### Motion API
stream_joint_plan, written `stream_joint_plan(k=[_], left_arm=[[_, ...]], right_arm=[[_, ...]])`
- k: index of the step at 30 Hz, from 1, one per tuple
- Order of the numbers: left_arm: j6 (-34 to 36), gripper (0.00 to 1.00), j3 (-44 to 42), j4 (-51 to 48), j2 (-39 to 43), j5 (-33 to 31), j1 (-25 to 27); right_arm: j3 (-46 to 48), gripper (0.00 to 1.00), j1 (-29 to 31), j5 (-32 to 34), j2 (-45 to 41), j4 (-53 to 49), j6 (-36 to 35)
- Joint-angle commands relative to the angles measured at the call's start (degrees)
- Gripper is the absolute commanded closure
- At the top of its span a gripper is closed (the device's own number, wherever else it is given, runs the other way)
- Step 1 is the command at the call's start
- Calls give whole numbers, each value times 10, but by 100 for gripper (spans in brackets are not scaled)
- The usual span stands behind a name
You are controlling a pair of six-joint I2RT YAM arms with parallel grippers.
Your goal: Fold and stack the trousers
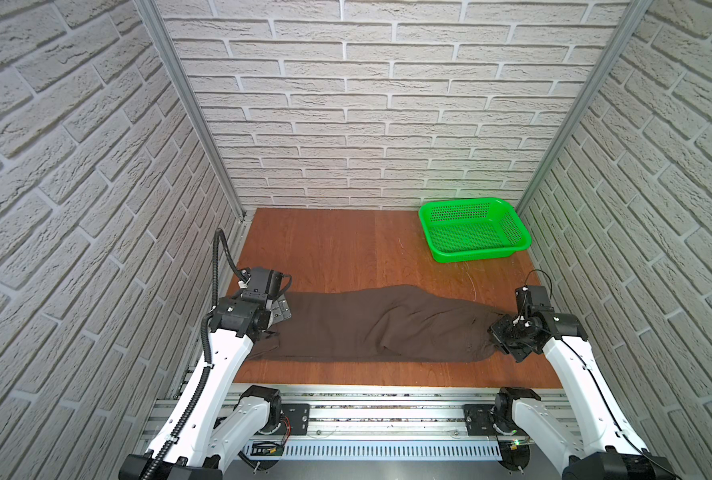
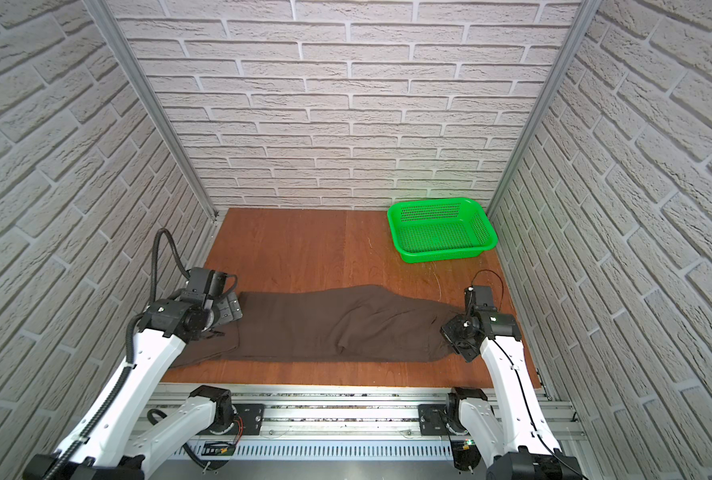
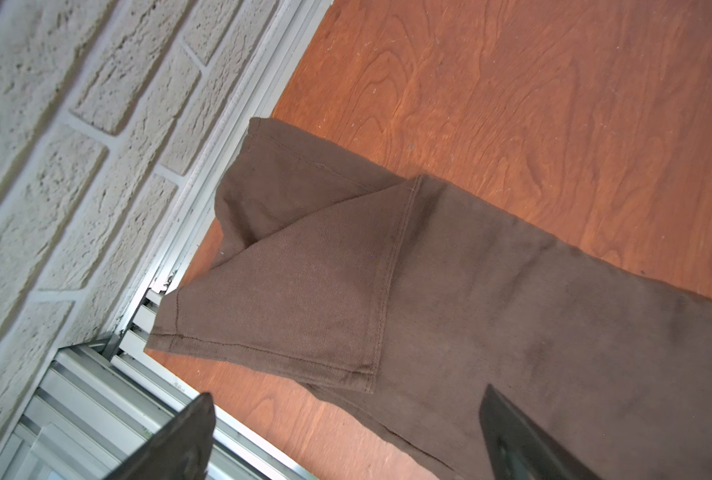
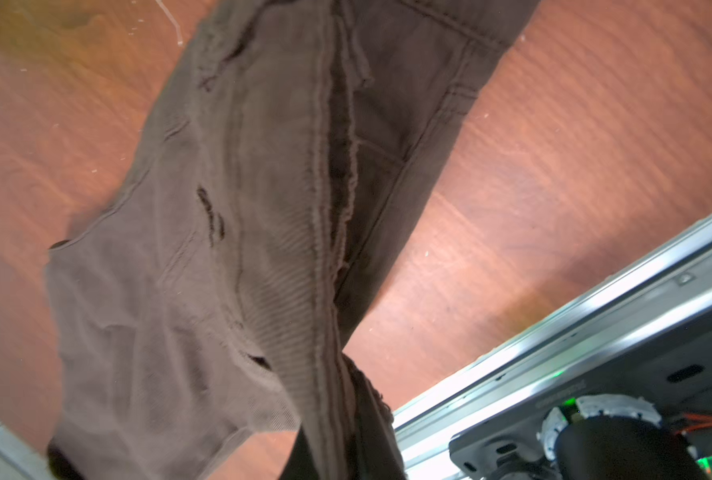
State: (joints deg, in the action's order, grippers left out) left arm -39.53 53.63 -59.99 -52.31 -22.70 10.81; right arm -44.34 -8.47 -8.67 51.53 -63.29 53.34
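One pair of trousers (image 1: 366,324) lies lengthwise across the near half of the counter (image 1: 325,249), with one leg hem folded back. One green basket (image 1: 458,214) sits in the far right corner, well apart. There are two pincers. The left pincer (image 3: 348,392) hovers spread above the hems, and the right pincer (image 1: 496,332) pinches the waist end.

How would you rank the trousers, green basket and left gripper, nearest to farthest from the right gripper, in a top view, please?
1. trousers: their right end is clamped in the right gripper.
2. green basket: back right corner of the table.
3. left gripper: far left, over the leg ends.
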Motion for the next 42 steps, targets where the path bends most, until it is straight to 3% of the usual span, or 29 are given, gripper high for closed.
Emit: stream_joint_plan(k=[1,9,16,23,30,36,42], left_arm=[[-15,2,-17,-2,10,32,-12],[-70,2,-68,26,38,97,-52],[-112,2,-92,26,52,82,-66],[-112,5,-105,45,13,88,-70],[-114,10,-130,89,-39,109,-70],[-125,16,-146,135,-92,126,-37],[-155,15,-152,141,-126,114,35]], right_arm=[[-40,90,-4,-43,4,-6,24],[-76,90,-32,-84,19,49,67],[-80,91,-100,-103,35,116,97],[-95,92,-210,-93,46,142,104],[-91,92,-245,-91,56,167,111],[-68,93,-243,-106,52,171,102],[-53,93,-235,-116,49,173,97]])
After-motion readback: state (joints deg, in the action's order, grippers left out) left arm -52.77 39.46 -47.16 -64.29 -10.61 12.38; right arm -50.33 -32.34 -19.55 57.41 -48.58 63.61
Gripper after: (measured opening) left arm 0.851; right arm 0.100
